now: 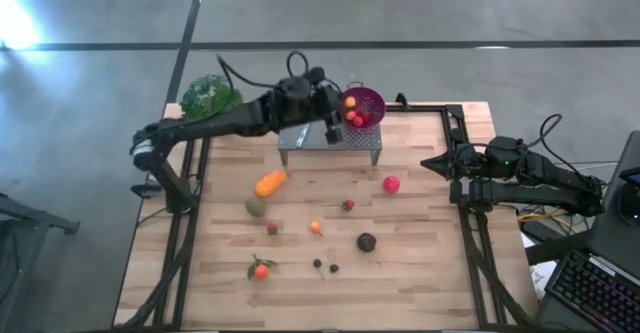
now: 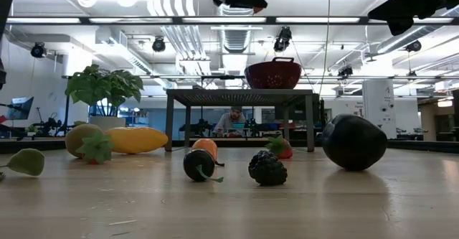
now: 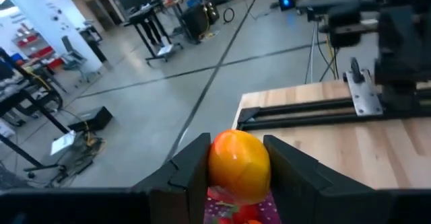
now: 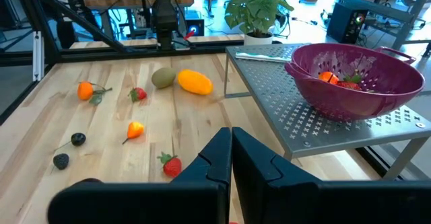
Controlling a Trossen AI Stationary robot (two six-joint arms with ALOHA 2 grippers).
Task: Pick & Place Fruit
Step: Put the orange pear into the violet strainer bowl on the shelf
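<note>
One small orange fruit [image 3: 237,164] sits clamped between the left gripper [image 1: 338,113]'s fingers [image 3: 186,172], held above the purple colander [image 1: 366,103], where a few red pieces [image 1: 355,119] already lie. That colander stands on a grey perforated metal stand [image 1: 330,139] at the table's far edge, with a leafy green plant [image 1: 208,95] off the table's far left corner. Spread over the wooden table [image 1: 420,223] below the stand are the elongated orange fruit [image 1: 270,182] with the olive-green one [image 1: 255,206] just beside it, a red ball [image 1: 391,184] well to the right, a strawberry [image 1: 347,205], a small orange-red piece [image 1: 316,227], a tiny reddish piece [image 1: 271,228], a dark purple ball [image 1: 366,241], an orange fruit with leaves [image 1: 261,270] near the front, and two small dark berries [image 1: 326,266] close together. From table height the dark purple ball looks almost black, so its colour there is hard to judge. At the table's right edge the right gripper [image 1: 437,163] waits with its fingers [image 4: 259,162] pressed together on nothing. A person [image 2: 231,120] sits in the room beyond the stand.
</note>
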